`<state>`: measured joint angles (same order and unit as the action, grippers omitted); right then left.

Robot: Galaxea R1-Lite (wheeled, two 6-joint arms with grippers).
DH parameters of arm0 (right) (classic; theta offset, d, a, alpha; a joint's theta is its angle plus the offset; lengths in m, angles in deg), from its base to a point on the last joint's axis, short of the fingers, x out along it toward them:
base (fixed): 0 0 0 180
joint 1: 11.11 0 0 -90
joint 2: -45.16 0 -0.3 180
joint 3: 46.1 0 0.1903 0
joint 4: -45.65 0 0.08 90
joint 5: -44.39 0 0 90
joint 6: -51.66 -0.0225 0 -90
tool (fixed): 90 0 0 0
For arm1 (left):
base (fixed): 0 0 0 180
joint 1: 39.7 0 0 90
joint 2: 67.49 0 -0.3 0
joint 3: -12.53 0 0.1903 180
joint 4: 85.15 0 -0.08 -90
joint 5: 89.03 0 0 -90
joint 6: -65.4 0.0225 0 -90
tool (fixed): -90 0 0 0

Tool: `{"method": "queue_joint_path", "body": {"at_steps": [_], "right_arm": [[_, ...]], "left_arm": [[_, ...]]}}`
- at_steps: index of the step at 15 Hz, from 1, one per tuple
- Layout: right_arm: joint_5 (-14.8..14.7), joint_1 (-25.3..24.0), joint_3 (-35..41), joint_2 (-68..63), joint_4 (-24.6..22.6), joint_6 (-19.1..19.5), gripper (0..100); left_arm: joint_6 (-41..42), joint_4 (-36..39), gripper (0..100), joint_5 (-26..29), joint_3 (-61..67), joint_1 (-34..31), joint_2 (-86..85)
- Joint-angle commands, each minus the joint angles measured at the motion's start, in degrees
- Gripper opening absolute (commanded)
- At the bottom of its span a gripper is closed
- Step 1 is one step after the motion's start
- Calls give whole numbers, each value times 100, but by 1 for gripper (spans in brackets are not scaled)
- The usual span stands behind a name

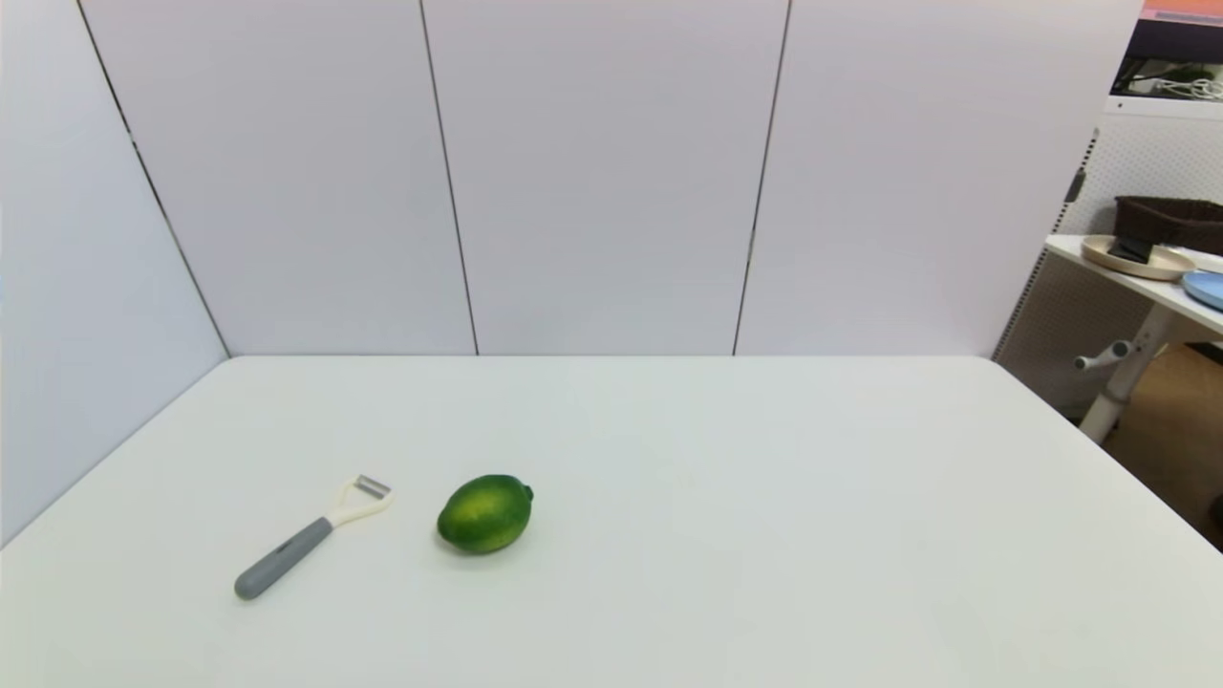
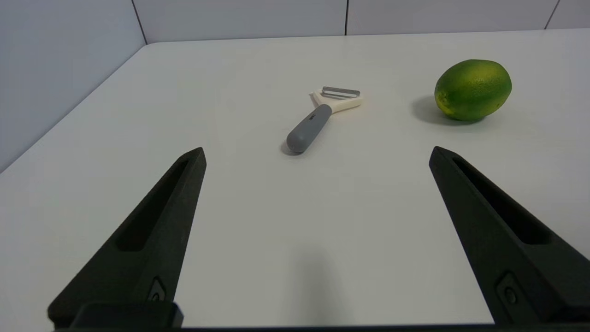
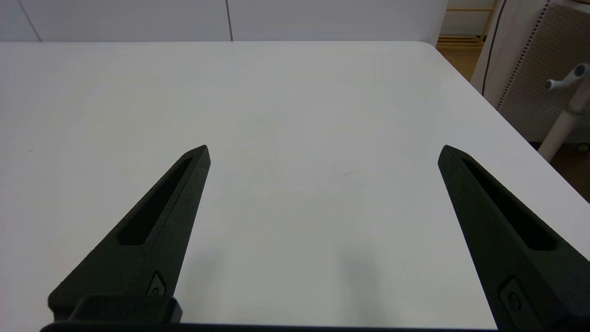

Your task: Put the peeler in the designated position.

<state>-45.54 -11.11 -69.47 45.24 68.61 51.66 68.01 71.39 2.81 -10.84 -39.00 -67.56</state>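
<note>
Grey-handled peeler (image 2: pixel 318 119) untouched beside lime (image 2: pixel 473 90); left gripper (image 2: pixel 317 154), right gripper (image 3: pixel 322 152) low over table, fingers spread

Bright, even light; soft shadows

You are looking at a staged test bench in a lab or robotics workspace, not a lived-in kitchen. The white table (image 1: pixel 669 535) is boxed in by plain grey partition panels (image 1: pixel 592 172) from nine o'clock round to about one o'clock, like a recording booth. At two o'clock, beyond the panels, a perforated white pegboard (image 1: pixel 1147 162) stands behind a height-adjustable side desk (image 1: pixel 1137 287) with a crank handle, carrying spare props: a beige plate (image 1: pixel 1137 258), a blue plate (image 1: pixel 1206 287) and a dark basket (image 1: pixel 1170 220).
</note>
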Motion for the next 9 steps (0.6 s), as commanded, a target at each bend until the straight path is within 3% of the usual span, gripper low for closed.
{"method": "queue_joint_path", "body": {"at_steps": [1, 9], "right_arm": [[1, 0, 0, 1, -2, 0, 100], [10, 0, 0, 1, -2, 26, 100]], "left_arm": [[3, 1, 100, 0, 0, 0, 7], [-6, 1, 100, 0, 0, 0, 7]]}}
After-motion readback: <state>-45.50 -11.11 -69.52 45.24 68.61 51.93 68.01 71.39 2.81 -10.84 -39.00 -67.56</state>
